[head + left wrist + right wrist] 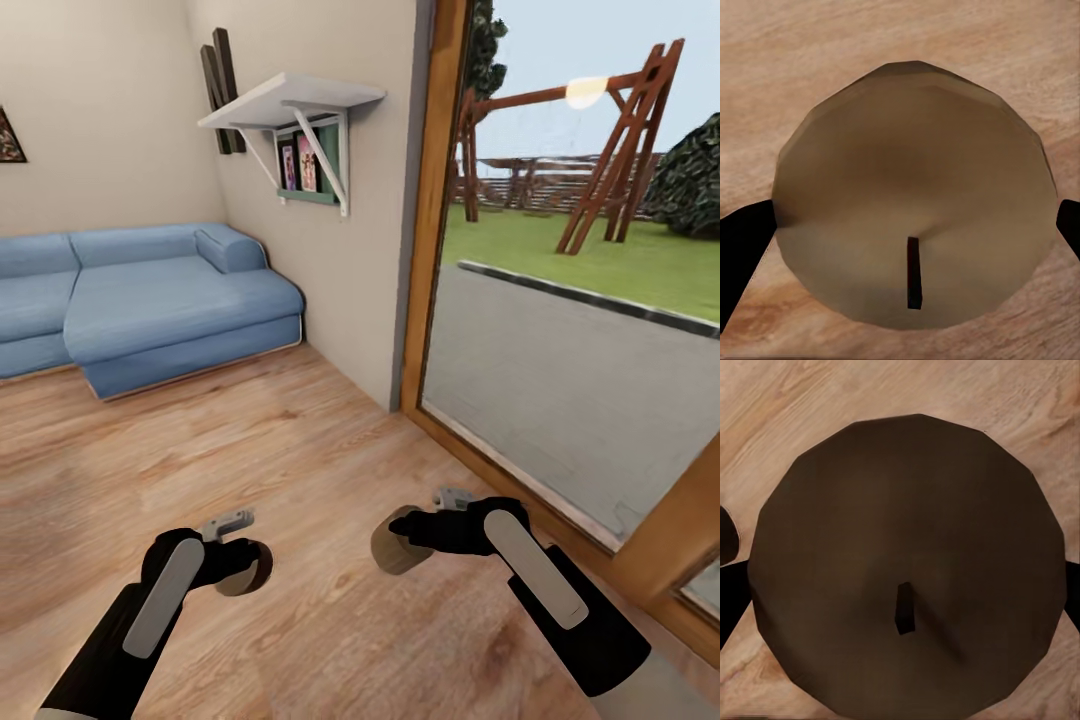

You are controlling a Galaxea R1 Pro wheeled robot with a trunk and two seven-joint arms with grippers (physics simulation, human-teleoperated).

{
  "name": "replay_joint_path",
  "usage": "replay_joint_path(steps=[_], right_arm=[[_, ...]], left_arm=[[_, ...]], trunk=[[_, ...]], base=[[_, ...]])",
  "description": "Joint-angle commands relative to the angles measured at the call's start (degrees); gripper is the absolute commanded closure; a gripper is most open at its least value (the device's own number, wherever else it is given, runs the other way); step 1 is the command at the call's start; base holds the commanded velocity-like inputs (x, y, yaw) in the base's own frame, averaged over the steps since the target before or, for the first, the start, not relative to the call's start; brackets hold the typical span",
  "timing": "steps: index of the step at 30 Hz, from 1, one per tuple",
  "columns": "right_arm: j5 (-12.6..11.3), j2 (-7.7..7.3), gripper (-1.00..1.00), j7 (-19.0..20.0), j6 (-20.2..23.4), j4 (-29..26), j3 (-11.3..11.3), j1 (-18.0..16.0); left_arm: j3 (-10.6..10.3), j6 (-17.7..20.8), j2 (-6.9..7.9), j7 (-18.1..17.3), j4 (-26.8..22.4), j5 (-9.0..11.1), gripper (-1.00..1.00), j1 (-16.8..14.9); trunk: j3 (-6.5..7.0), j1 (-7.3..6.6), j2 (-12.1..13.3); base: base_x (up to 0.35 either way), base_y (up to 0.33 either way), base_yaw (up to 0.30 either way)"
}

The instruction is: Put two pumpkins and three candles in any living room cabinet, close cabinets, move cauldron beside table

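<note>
1. Left pincer (240, 562) clenched on a candle (250, 568), at 7 o'clock in the head view; wick (914, 273) faces the wrist camera.
2. Right pincer (400, 535) clenched on a second candle (396, 545), at 5 o'clock.
3. Both candles are held clear above the floor (300, 450), likely for transit to the cabinet.
4. Sofa (150, 300) at 10 o'clock, glass door (600, 350) at 2 o'clock.

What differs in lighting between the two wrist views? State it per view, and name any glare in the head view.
Left wrist view: the candle is lit tan, shaded at its upper edge. Right wrist view: the other candle sits in shadow, dark brown, the black fingers clearly distinct against the floor. Head view: a bright glare spot on the swing frame outside.
</note>
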Motion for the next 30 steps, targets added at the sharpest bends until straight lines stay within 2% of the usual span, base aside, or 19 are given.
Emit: replay_joint_path(steps=[1,30], right_arm=[[-0.6,-0.05,1.0,-0.6,-0.1,-0.1,0.1,-0.1],[-0.5,0.04,1.0,-0.6,-0.2,0.0,0.2,-0.1]], left_arm=[[-0.1,0.0,0.04,0.6,0.0,0.5,1.0,-0.1],[-0.2,0.0,0.04,0.6,0.0,0.5,1.0,-0.1]], trunk=[[-0.05,-0.01,0.0],[-0.05,-0.01,0.0]], base=[[0.0,0.0,0.287],[0.0,0.0,0.287]])
